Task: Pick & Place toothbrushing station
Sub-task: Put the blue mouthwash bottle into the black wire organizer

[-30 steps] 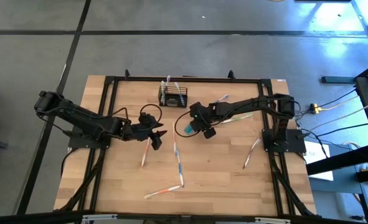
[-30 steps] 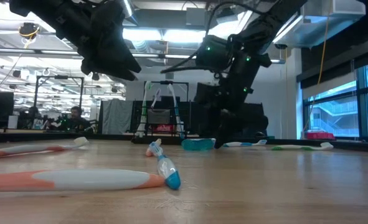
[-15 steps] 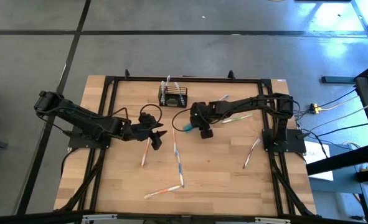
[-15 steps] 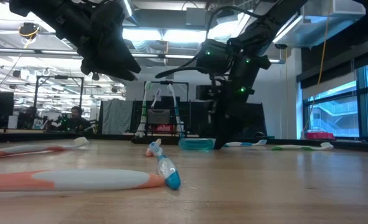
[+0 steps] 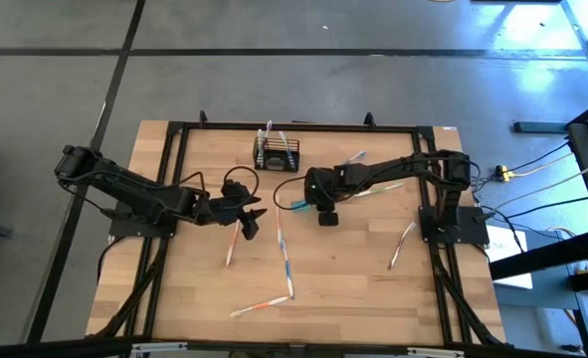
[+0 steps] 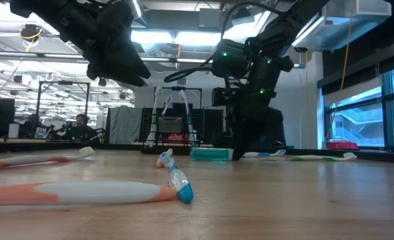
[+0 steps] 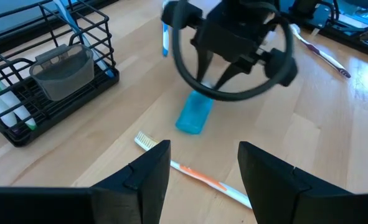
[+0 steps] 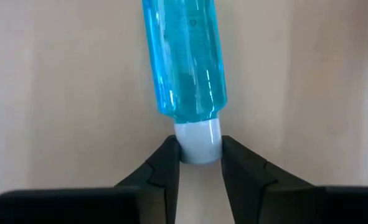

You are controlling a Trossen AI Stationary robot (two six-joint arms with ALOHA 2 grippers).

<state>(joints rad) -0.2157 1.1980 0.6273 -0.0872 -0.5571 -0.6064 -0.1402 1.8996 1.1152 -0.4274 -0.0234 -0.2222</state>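
The right gripper is down at the table near its middle, its two fingers pressed against the white cap of a blue tube that lies flat on the wood; the cap sits pinched between the tips while the tube body sticks out away from the gripper. In the high view this gripper is just right of the tube, which shows as a short teal strip.

The left gripper hangs above the table left of centre, fingers spread apart and holding nothing, with an orange-and-white toothbrush on the wood below it.

The black wire basket stands at the far edge of the table, a little left of the middle, well apart from both grippers, with toothbrushes standing in it. In the left wrist view the basket also holds a grey cup. No readable writing shows on the tube or the basket.

Compared with a second ago, the right gripper has narrowed from a wide spread onto the tube's cap, and the tube now lies straighter. The left arm has not moved.
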